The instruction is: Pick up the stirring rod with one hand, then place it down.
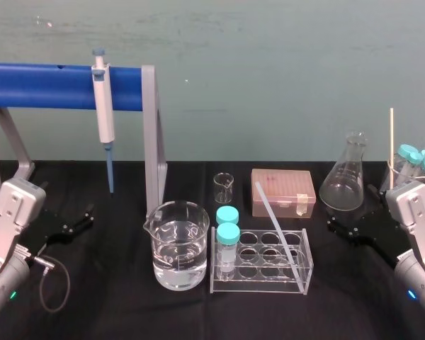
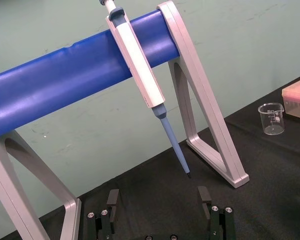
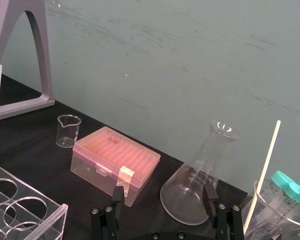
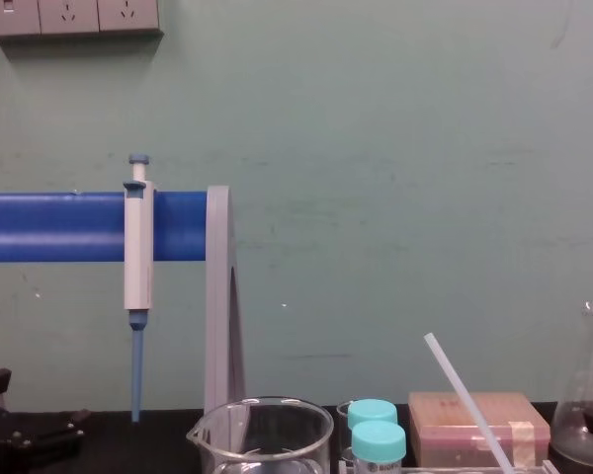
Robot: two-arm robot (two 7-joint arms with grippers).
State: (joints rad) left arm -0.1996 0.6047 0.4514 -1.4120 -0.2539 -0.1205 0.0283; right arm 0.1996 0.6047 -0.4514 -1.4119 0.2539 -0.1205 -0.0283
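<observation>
Sitting low at the right side of the table (image 1: 127, 312), my right gripper (image 3: 163, 197) has its fingers spread wide with nothing between them, and the conical flask (image 3: 190, 190) is just ahead of it. Over on the left, my left gripper (image 2: 158, 200) is just as spread and empty, facing the blue-barred stand (image 2: 65, 85) where the pipette (image 2: 140, 65) hangs. Now the stirring rod (image 1: 278, 230): it stands propped in the clear tube rack (image 1: 308, 263) at centre table. Its foot is down in the rack's near right corner, and its upper end leans toward the back and toward my left, rising above the rack in front of the pink tip box (image 1: 283, 191). So its long axis is a leaning diagonal, not flat. From the right gripper it lies off to my left. From the left gripper, the big water beaker (image 1: 177, 244) stands in the way. Right arm is nearer, I judge, and should close on the bare upper shaft, jaws set across that lean.
</observation>
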